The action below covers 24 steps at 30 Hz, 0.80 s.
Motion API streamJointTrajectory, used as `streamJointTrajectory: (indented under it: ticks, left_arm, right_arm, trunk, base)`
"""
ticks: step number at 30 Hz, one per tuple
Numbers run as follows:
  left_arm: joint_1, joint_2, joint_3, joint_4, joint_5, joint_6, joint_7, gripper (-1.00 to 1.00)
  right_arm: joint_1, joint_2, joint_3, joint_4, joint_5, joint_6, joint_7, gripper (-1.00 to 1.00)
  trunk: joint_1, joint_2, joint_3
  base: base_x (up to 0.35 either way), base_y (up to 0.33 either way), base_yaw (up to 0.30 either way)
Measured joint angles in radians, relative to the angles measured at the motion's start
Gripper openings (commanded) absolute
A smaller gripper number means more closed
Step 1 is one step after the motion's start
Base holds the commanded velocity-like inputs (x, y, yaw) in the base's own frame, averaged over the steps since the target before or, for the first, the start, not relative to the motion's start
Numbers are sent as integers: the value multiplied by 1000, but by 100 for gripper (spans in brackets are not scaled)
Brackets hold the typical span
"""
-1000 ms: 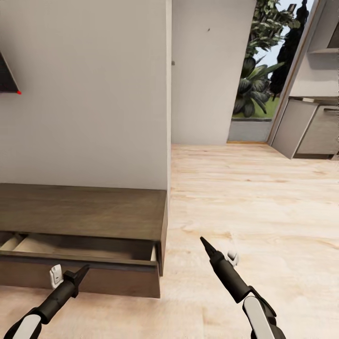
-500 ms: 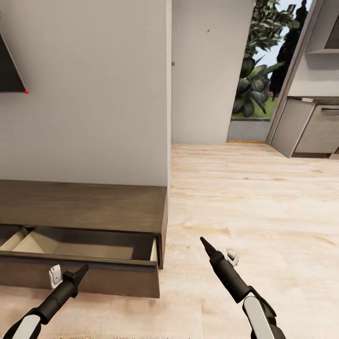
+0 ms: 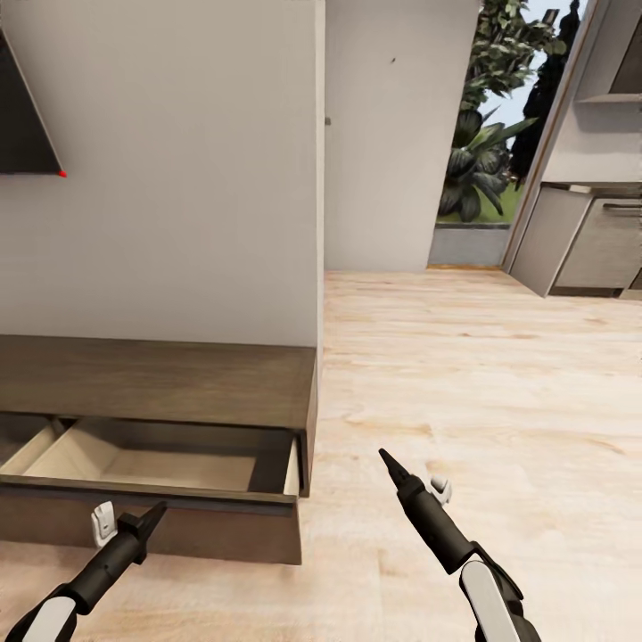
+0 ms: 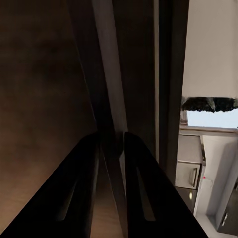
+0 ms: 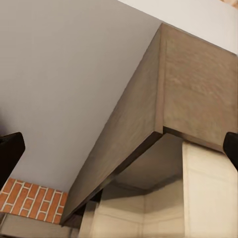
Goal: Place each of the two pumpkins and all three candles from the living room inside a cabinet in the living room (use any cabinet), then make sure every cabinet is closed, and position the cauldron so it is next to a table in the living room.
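Cabinet (image 3: 178, 397) drawer (image 3: 160, 459) stands pulled out, pale inside bare where visible; left gripper (image 3: 134, 530) fingers nearly together at its front, gripping the edge and pulling it open; right gripper (image 3: 415, 486) spread wide, empty, over floor (image 3: 490, 374); loading and closing apparently still ahead.

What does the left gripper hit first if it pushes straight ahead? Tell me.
Probably the dark front panel of the open drawer of the cabinet: the left gripper points right at it and already grips it.
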<state>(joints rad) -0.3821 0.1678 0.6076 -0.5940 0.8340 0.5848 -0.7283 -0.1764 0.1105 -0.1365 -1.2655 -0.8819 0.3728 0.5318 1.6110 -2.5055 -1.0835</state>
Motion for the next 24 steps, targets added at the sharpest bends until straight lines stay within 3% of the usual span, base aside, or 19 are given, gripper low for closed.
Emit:
streamJointTrajectory:
  ticks: [24]
  left_arm:
    - [0,0,14,0,-1,0,2,-100]
  right_arm:
    - [0,0,0,0,0,0,0,100]
  trunk:
    - [0,0,0]
  base:
    - [-124,0,0]
